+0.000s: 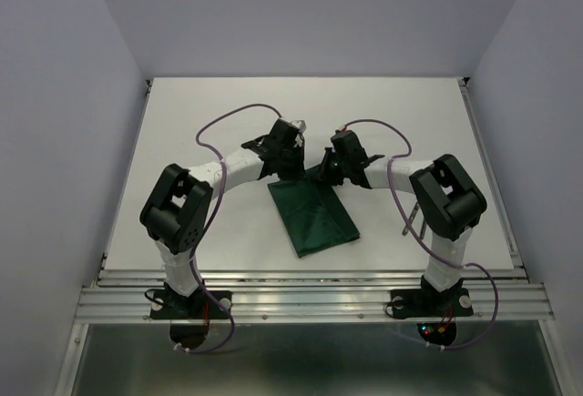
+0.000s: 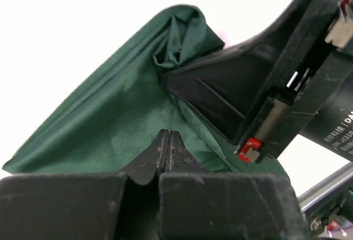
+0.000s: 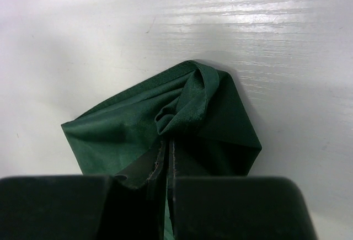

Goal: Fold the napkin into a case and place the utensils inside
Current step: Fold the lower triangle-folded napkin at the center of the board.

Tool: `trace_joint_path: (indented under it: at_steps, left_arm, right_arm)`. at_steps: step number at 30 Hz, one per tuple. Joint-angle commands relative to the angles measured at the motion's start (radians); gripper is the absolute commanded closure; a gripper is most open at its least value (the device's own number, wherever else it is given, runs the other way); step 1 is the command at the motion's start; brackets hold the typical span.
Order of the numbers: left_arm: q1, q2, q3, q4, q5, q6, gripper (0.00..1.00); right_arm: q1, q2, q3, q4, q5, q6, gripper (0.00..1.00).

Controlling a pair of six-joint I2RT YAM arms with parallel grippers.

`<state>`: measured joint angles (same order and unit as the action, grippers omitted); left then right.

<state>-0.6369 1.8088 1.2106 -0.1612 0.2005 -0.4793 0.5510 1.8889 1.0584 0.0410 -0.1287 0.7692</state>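
Observation:
The dark green napkin (image 1: 317,221) lies as a folded rectangle in the middle of the table, its far edge raised at the right gripper. My left gripper (image 1: 286,165) is shut on nothing, its tips (image 2: 167,139) above the napkin (image 2: 110,107) near the right gripper. My right gripper (image 1: 333,170) is shut on the far right corner, where the napkin (image 3: 185,105) bunches up at its tips (image 3: 167,143). In the left wrist view the right gripper's finger (image 2: 220,85) holds that bunch. The utensils (image 1: 409,218) lie on the table at the right, mostly hidden behind the right arm.
The white table (image 1: 209,114) ends in a metal rail (image 1: 310,278) at the near side. Grey walls stand on the left, right and back. The two arms' elbows (image 1: 178,205) (image 1: 448,198) stand on either side of the napkin.

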Motion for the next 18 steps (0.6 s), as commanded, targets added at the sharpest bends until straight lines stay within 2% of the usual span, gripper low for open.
trace_joint_path:
  at_steps: [1,9,18]
  left_arm:
    - [0.02,-0.029,-0.029,-0.046,-0.041,0.013,1.0]
    - [0.039,0.089,-0.068,-0.008,-0.065,-0.013,1.0]
    - [0.037,0.122,-0.057,0.014,-0.059,-0.015,1.0]
  right_arm:
    - [0.01,0.015,0.025,0.03,0.0,0.001,0.99]
    - [0.01,-0.016,0.023,0.034,-0.018,-0.022,0.99]
    - [0.01,-0.04,0.028,0.03,-0.037,-0.031,0.99]
